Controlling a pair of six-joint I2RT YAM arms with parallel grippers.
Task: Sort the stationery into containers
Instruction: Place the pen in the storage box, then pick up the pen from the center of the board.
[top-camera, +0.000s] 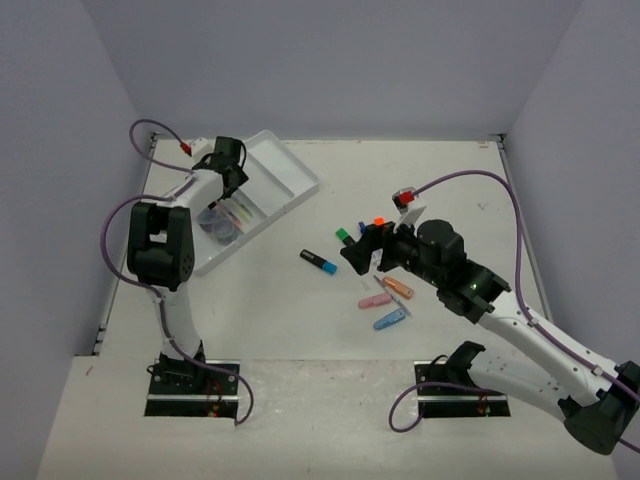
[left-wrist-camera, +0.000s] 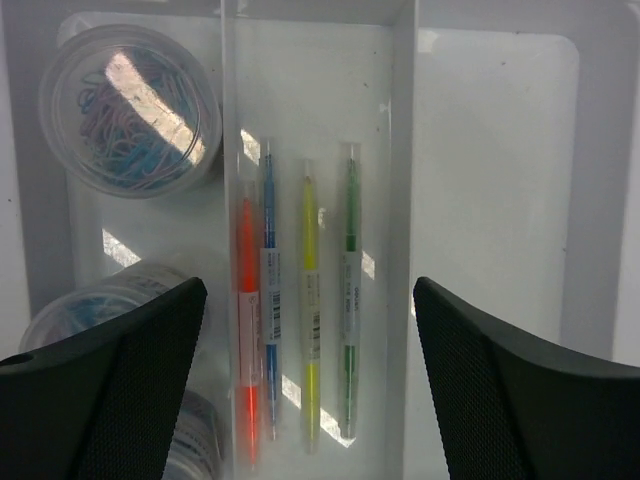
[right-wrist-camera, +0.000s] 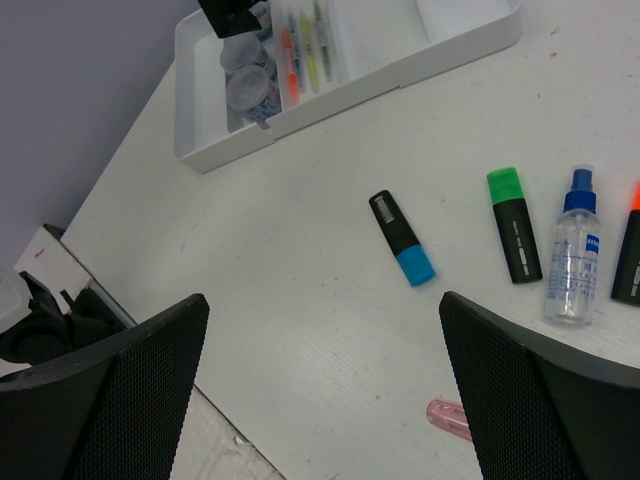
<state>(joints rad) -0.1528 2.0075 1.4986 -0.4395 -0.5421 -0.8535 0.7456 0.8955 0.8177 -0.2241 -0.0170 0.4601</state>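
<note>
While the left gripper (left-wrist-camera: 310, 300) gapes, four pens (left-wrist-camera: 349, 290) lie beneath it.

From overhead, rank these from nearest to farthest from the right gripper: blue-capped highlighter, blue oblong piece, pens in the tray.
1. blue-capped highlighter, just left of the right gripper
2. blue oblong piece, below and right of it
3. pens, far left in the tray

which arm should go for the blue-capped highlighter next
Right. Its open jaws hang close by the blue-capped highlighter; the left arm's open jaws are over the white tray, farther from it.
</note>
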